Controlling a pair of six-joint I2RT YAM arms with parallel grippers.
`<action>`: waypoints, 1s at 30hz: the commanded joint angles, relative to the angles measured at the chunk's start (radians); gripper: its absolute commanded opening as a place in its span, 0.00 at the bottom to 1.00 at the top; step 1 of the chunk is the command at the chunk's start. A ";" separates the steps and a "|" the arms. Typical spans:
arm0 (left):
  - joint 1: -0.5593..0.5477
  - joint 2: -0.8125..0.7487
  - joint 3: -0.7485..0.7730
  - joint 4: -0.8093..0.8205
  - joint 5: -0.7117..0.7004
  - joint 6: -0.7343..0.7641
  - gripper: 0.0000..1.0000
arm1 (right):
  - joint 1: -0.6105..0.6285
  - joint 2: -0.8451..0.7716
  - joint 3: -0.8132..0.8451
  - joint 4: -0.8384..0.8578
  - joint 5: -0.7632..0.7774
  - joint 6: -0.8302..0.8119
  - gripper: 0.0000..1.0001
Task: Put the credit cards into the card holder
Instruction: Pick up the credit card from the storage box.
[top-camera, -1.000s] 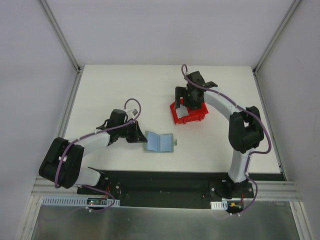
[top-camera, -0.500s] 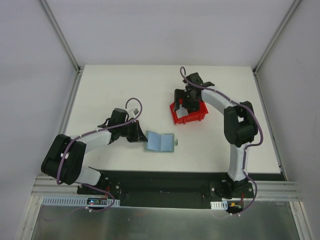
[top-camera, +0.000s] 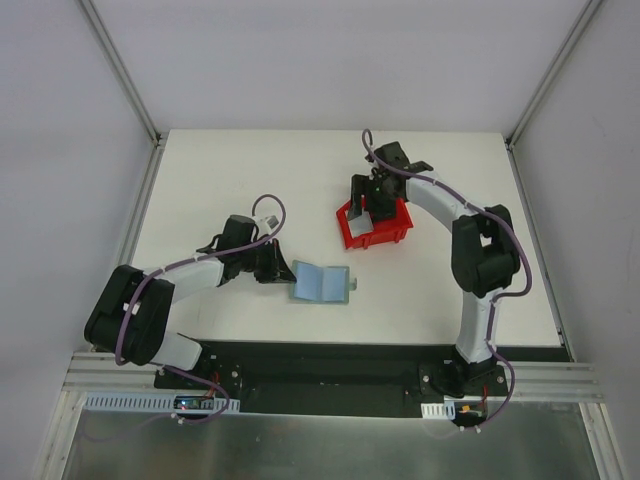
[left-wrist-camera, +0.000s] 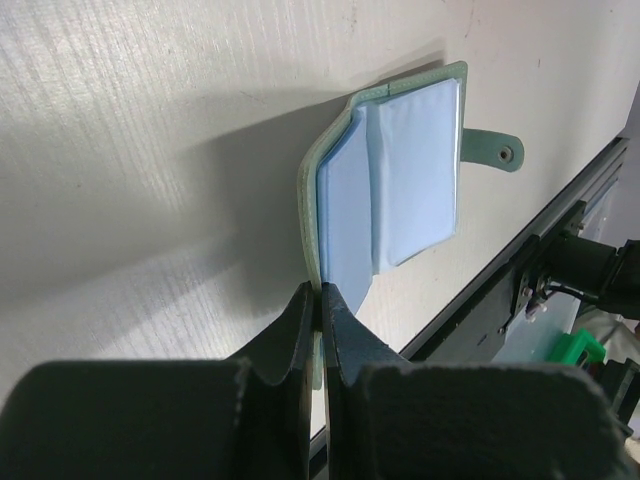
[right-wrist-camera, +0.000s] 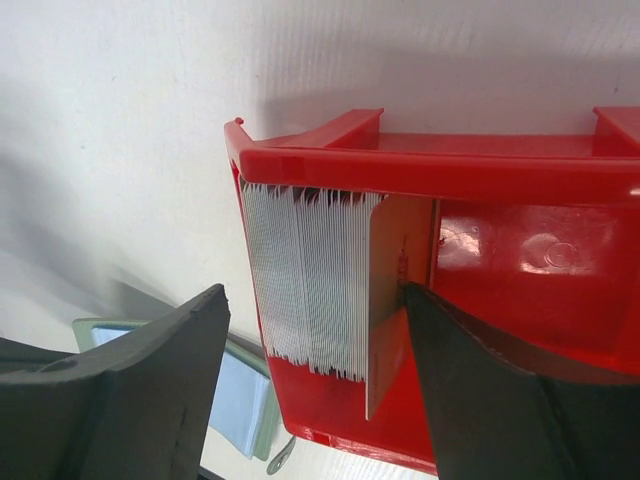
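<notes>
The red bin (right-wrist-camera: 480, 170) is glossy, smooth plastic. The credit cards (right-wrist-camera: 310, 290) look pale and matt. The card holder (left-wrist-camera: 400, 190) has smooth blue pockets and a finely grained green cover. The worktop (left-wrist-camera: 150, 120) is matt white and faintly textured.

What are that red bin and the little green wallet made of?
The bin looks like moulded hard plastic: glossy, with bright reflections and round mould marks. The wallet looks like leather or imitation leather: matte, faintly grained green cover; its pale blue inner leaves seem smooth, perhaps plastic.
</notes>
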 joint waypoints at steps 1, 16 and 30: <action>0.003 0.015 0.035 0.000 0.033 0.024 0.00 | -0.003 -0.068 0.007 0.004 -0.022 -0.002 0.72; 0.003 0.041 0.046 0.005 0.046 0.025 0.00 | -0.022 -0.074 0.013 -0.002 -0.002 0.010 0.39; 0.003 0.052 0.040 0.011 0.052 0.027 0.00 | -0.037 -0.064 0.032 -0.021 -0.011 0.004 0.10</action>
